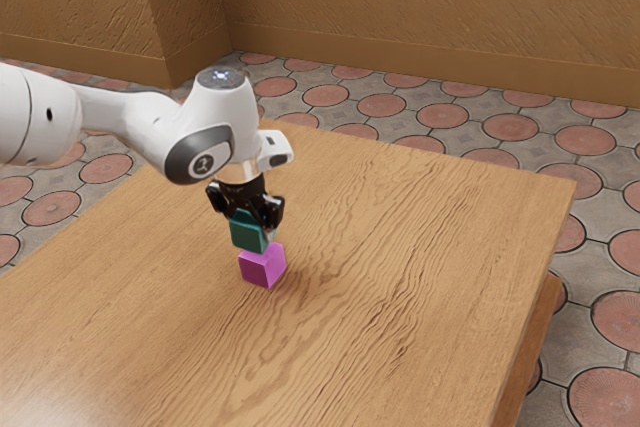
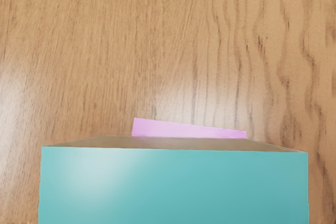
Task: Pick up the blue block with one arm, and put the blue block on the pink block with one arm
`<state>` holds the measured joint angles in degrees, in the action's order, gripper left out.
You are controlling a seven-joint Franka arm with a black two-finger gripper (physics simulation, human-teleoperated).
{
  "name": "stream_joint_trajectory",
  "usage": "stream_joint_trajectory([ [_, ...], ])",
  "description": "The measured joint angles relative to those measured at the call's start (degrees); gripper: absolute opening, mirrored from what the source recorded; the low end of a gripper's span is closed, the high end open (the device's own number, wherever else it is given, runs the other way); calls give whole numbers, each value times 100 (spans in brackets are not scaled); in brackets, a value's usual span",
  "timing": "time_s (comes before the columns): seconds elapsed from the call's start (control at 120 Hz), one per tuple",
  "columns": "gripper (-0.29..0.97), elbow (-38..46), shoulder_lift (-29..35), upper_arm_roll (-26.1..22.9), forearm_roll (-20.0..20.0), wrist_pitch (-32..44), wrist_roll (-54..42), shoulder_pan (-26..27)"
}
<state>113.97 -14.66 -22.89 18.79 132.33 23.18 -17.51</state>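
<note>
The blue block, teal in colour, sits between my black gripper's fingers, which are shut on its upper part. Directly beneath it the pink block stands on the wooden table. The blue block's underside is at the pink block's top face; I cannot tell whether the two touch. In the wrist view the blue block spreads wide under my hand, and a thin strip of the pink block shows past its far edge.
The table's far edge runs along the exterior view's right, with a tiled floor beyond and wooden walls behind. My white arm comes in from the exterior view's left.
</note>
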Motion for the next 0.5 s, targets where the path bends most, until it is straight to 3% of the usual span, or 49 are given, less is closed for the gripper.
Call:
stream_joint_trajectory([
  [0.108, 37, 10, -19, -50, 17, 8, -19, -37],
  [0.392, 58, -134, -78, -55, -43, 22, -278, -42],
  [0.5, 62, -880, 21, -112, -87, -422, -349, -50],
])
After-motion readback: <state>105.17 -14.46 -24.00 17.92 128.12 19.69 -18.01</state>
